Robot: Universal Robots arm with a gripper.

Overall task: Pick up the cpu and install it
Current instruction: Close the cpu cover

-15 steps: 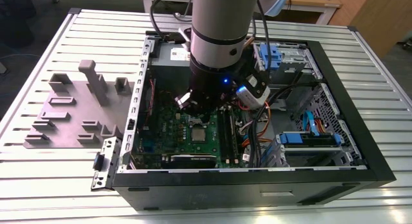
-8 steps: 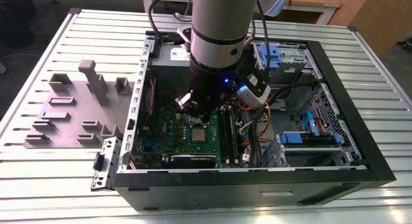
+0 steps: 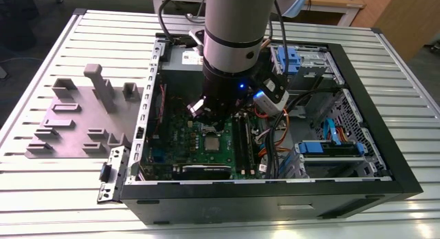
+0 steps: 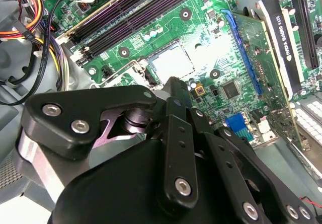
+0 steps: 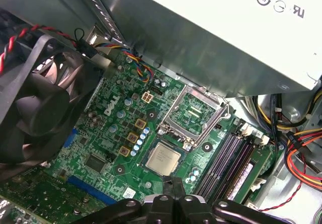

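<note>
On the slatted aluminium bench (image 3: 55,198), an open black steel computer case (image 3: 206,203). Reaching down into it from 12 o'clock in the exterior view, the grey Universal Robots arm (image 3: 234,38). At 9 o'clock of the case, well apart from the work, a grey-purple moulded plate with upright blocks (image 3: 75,125).

Inside the case, a large green circuit board (image 5: 115,133). On the board, a metal socket with its hinged retaining frame (image 5: 193,112) flipped open. In the socket bed just beside that frame, lying flat and square to the board, the cpu (image 5: 165,158): a small silver-grey square chip with a paler rim. Looks seated in the bed rather than carried.

Black claw (image 5: 173,199) poised just above the board, fingers seemingly pressed together and pinching nothing. In the exterior view, the chip at about 6 o'clock from the claw and near it, almost under the tips. No long axis on a square chip; edges parallel to the socket's own.
</note>
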